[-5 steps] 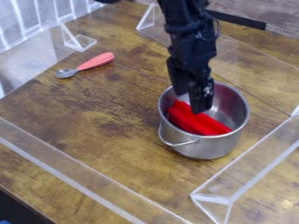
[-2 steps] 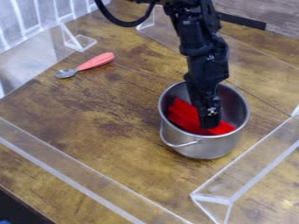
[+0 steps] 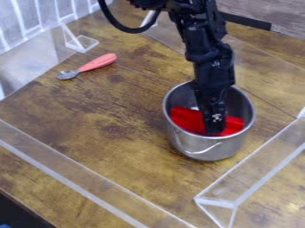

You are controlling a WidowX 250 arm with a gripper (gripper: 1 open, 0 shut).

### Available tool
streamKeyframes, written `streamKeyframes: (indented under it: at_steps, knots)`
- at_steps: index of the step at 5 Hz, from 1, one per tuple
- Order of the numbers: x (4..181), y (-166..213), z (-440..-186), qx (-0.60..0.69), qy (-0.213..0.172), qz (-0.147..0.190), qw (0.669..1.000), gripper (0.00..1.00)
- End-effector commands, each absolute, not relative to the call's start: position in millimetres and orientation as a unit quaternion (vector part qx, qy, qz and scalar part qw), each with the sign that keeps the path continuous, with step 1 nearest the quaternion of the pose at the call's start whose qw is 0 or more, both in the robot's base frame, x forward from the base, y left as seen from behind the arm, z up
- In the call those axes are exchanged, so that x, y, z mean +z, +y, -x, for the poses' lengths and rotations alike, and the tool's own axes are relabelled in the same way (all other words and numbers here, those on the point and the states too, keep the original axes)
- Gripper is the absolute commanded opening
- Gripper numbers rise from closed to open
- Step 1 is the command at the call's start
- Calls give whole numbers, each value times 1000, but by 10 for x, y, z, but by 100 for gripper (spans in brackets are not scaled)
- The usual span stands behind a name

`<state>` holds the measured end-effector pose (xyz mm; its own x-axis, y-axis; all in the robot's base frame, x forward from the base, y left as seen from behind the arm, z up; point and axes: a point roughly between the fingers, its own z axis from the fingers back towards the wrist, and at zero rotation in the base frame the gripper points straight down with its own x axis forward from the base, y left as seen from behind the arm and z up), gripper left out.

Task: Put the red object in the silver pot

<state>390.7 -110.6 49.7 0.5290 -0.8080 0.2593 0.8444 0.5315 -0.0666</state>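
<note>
Dropped lower since a second ago: gripper (image 3: 216, 123) now deep inside the silver pot (image 3: 191, 141), red object (image 3: 185, 117) down on the pot floor. Can't tell if clamped or let go. Best to release fully, then lift straight up, clear of the rim. Long axis roughly left-right, lying flat.

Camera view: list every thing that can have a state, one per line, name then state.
red object: inside the silver pot, lying on its bottom.
silver pot: upright on the table, wire handle hanging down its front.
gripper: pointing down into the pot, jaws on the red object; open or shut unclear.
spoon: lying flat on the table, untouched.
</note>
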Motion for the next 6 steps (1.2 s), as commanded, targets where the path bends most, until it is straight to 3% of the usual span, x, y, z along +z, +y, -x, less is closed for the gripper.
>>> streamKeyframes:
  at_steps: [1, 6]
  knots:
    - [663, -1085, -3967, -474, -127, 89, 867, 0]
    - [751, -1076, -3916, -456, -153, 140, 865, 0]
